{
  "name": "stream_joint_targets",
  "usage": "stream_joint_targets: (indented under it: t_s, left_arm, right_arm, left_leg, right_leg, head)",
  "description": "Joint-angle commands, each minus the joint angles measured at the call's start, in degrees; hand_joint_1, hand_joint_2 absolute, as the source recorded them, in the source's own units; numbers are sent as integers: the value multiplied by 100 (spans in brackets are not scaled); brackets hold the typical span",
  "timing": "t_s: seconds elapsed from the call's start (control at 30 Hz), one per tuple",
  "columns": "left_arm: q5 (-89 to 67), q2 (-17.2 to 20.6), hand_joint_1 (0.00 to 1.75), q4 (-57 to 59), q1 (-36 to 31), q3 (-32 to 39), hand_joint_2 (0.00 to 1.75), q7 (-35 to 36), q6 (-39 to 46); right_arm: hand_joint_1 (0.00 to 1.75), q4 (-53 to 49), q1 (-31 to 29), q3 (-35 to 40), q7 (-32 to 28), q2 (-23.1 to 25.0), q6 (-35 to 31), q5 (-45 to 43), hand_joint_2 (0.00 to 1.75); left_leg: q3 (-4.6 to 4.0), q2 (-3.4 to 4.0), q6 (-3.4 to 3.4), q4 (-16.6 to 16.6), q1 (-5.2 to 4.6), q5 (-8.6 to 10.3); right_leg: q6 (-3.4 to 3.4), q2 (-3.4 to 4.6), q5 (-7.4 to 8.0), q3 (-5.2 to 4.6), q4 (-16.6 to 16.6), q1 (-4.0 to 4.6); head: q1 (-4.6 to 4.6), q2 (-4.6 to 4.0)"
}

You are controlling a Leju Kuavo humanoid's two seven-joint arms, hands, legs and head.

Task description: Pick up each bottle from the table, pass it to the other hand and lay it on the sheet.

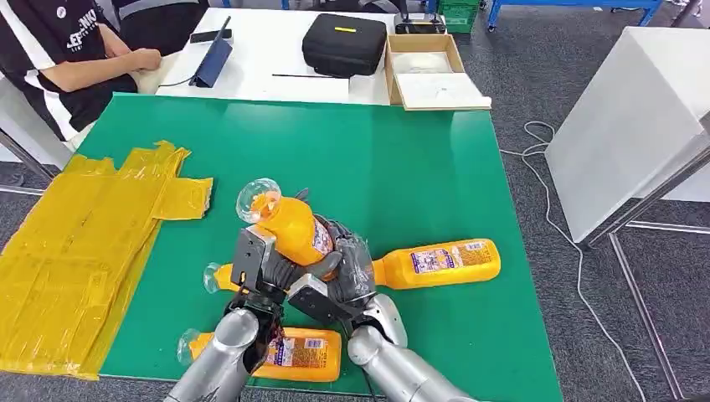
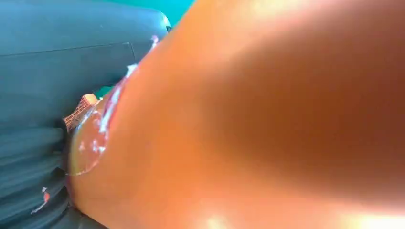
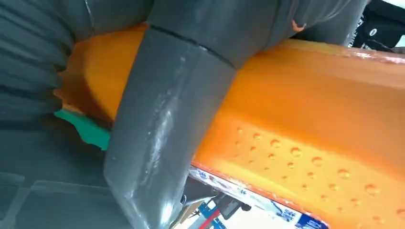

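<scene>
An orange bottle (image 1: 295, 228) with a clear cap is held up above the green table (image 1: 402, 159), tilted with its cap toward the far left. Both hands meet on it: my left hand (image 1: 258, 264) lies open against it from the left, and my right hand (image 1: 345, 275) wraps it from the right. In the right wrist view a grey thumb (image 3: 162, 119) lies across the bottle (image 3: 310, 109). The left wrist view shows the bottle (image 2: 262, 119) pressed close against my left hand (image 2: 43, 95). The yellow sheet (image 1: 75, 251) lies crumpled at the table's left.
Three more orange bottles lie on the table: one to the right (image 1: 439, 262), one near the front edge (image 1: 293, 353), one partly hidden behind my left hand (image 1: 219, 276). A person sits at the far left (image 1: 67, 50). A black case (image 1: 343, 43) and a cardboard box (image 1: 431, 71) stand behind.
</scene>
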Motion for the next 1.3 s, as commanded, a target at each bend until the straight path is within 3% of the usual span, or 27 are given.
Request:
stream_joint_targets:
  t_s: [0.03,0.43,0.9,1.3]
  left_arm:
    - [-34,-267,0,84,-761,-182,175,19,-40]
    - [16,-204,0,-168,-721,-143,175,51,16]
    - [-176,-392,0,-943,-847,-509,175,148,98]
    - [-146,-436,0,-1042,-934,-698,175,272,70]
  right_arm:
    - [175,644,343,508,140,30,-214,369,175]
    - [175,597,335,316,90,113,-129,424,175]
    - [175,-56,575,-419,-632,108,60,59,175]
    - [175,-213,574,-607,-632,91,89,-14,175]
  left_leg:
    - [0,-42,-9,6,11,1]
    - [2,-42,-12,12,14,-1]
    - [-8,-41,-11,15,13,0]
    - [-6,-17,-10,11,12,-2]
  right_leg:
    - [-14,-48,-10,20,-2,13]
    - [-17,-49,-11,22,2,16]
    - [-13,-47,-10,13,4,14]
    - [-6,-16,1,10,1,15]
  head:
    - [-2,0]
    - [-2,0]
    - [-2,0]
    - [-2,0]
